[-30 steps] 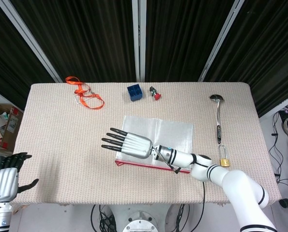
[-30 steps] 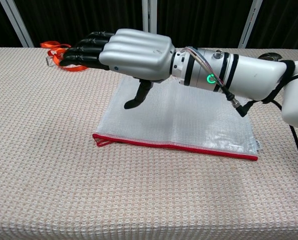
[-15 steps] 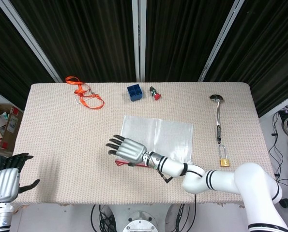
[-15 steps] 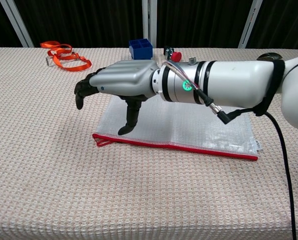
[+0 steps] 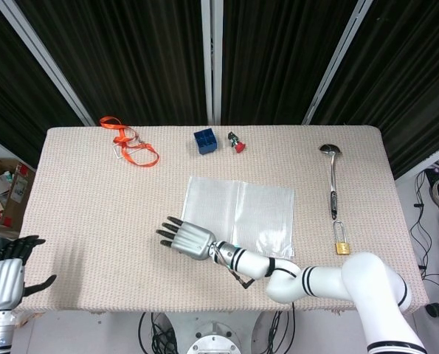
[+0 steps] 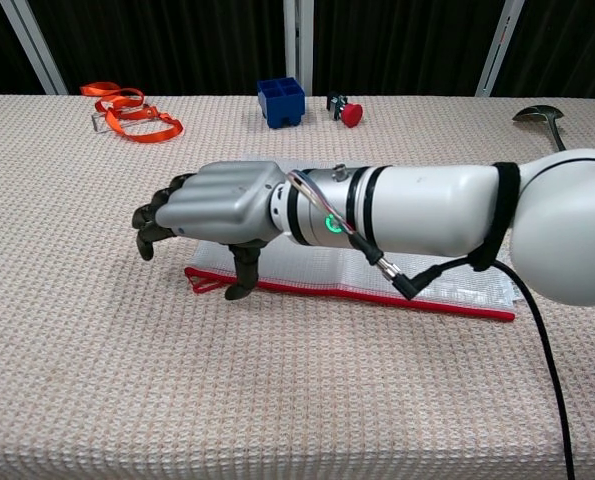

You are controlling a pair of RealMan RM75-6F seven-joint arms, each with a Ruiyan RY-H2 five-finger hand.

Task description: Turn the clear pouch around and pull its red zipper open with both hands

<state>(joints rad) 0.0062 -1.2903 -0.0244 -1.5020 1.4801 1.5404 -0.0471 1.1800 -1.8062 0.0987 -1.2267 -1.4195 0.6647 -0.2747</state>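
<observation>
The clear mesh pouch (image 5: 241, 210) lies flat mid-table, its red zipper (image 6: 397, 299) along the near edge and the red pull tab (image 6: 201, 284) at the zipper's left end. My right hand (image 6: 215, 203) hovers low over the pouch's near left corner, palm down, fingers (image 6: 153, 222) curved downward past the pouch's left edge. Its thumb tip (image 6: 239, 290) points down at the zipper right beside the pull tab and holds nothing. In the head view the right hand (image 5: 186, 237) covers that corner. My left hand (image 5: 5, 279) is off the table at the lower left, fingers spread and holding nothing.
An orange strap (image 5: 128, 146) lies at the far left. A blue box (image 5: 205, 140) and a small red-capped object (image 5: 237, 142) sit at the far middle. A metal ladle (image 5: 332, 181) and a brass padlock (image 5: 341, 243) lie on the right.
My right hand has moved from above the pouch toward the near edge and dropped low over the zipper's left end, its fingers curling downward. The left hand has barely shifted.
</observation>
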